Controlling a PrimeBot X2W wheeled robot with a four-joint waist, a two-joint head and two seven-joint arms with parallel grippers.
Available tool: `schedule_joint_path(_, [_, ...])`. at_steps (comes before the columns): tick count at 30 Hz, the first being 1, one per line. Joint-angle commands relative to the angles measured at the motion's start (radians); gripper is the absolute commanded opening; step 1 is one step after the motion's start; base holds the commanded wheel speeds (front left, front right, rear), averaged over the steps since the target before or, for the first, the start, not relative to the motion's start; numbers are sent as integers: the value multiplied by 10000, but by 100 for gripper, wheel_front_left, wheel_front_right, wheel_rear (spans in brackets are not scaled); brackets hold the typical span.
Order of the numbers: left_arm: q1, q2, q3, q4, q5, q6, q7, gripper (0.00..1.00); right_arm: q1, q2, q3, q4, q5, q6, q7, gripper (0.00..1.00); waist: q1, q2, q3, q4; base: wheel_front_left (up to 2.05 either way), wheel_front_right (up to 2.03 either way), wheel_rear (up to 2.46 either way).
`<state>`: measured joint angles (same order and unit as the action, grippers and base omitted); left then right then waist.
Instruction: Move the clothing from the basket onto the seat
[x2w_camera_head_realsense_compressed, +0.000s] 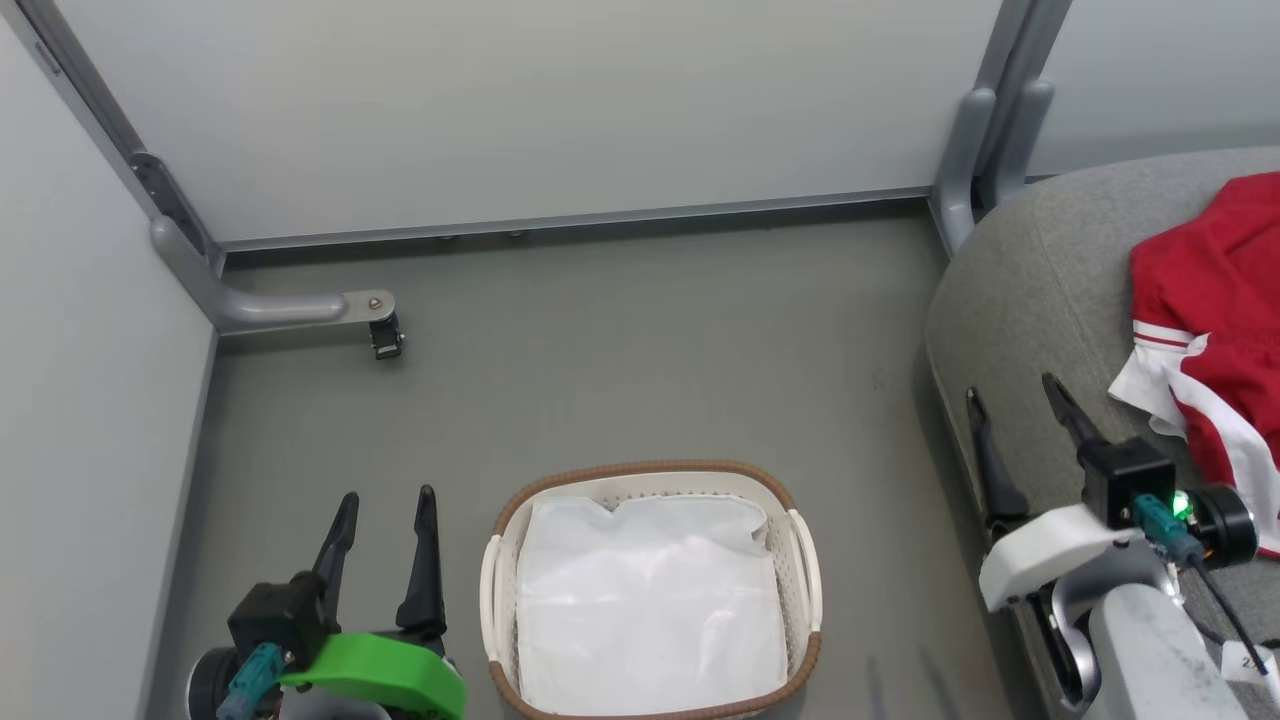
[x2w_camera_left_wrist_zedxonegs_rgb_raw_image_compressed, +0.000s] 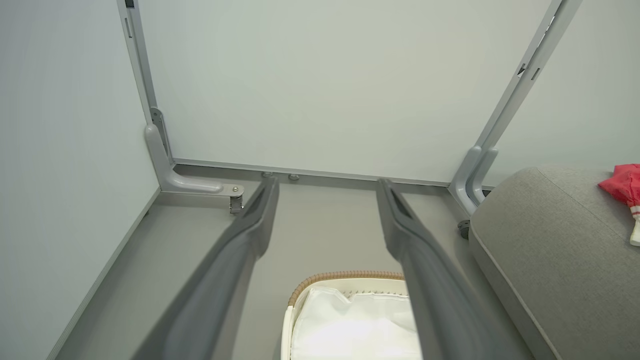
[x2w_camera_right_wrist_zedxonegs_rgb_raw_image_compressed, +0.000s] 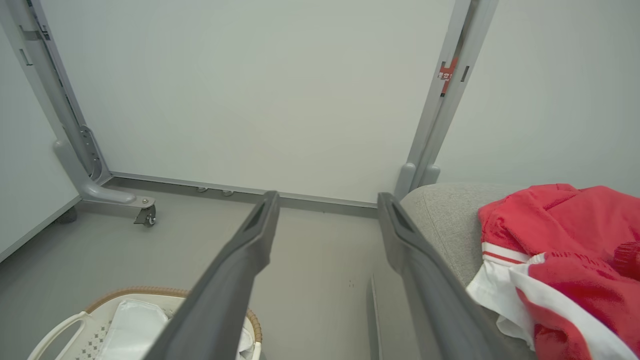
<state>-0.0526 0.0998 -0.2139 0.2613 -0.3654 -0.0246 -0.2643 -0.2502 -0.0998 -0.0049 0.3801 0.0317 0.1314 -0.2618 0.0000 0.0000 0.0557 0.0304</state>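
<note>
Red clothing (x2w_camera_head_realsense_compressed: 1220, 290) on the seat (x2w_camera_head_realsense_compressed: 1040, 280) — beside the right hand (x2w_camera_head_realsense_compressed: 1010, 388)

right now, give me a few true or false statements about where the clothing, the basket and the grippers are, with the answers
1. The red clothing lies on the grey seat. True.
2. The basket has red clothing in it. False: what lies in it is the white liner cloth.
3. The left gripper and right gripper are both open and empty. True.
4. The basket stands on the seat. False: it stands on the floor, beside the seat.
</note>
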Motion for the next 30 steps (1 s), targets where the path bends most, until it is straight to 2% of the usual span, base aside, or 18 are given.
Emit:
schedule_joint_path(1, [270, -94, 119, 44, 110, -112, -1, 100, 366, 115, -53, -148, -116, -14, -42, 100, 0, 0, -163, 190, 0, 0, 0])
schedule_joint_path(7, [695, -277, 518, 100, 322, -419, -1, 100, 1239, 444, -109, -579, 37, -14, -44, 100, 0, 0, -281, 335, 0, 0, 0])
schedule_joint_path(11, [852, -383, 744, 101, 379, -538, -1, 100, 1529, 475, 47, -760, 779, -14, -45, 100, 0, 0, -342, 345, 0, 0, 0])
schedule_joint_path(16, [919, -429, 869, 147, 445, -622, -1, 100, 1690, 469, 386, -835, 936, -14, -45, 100, 0, 0, -409, 281, 0, 0, 0])
schedule_joint_path(30, [905, -489, 974, 164, 545, -701, -2, 100, 1792, 474, 504, -822, 1045, -14, -46, 100, 0, 0, -445, 187, 0, 0, 0])
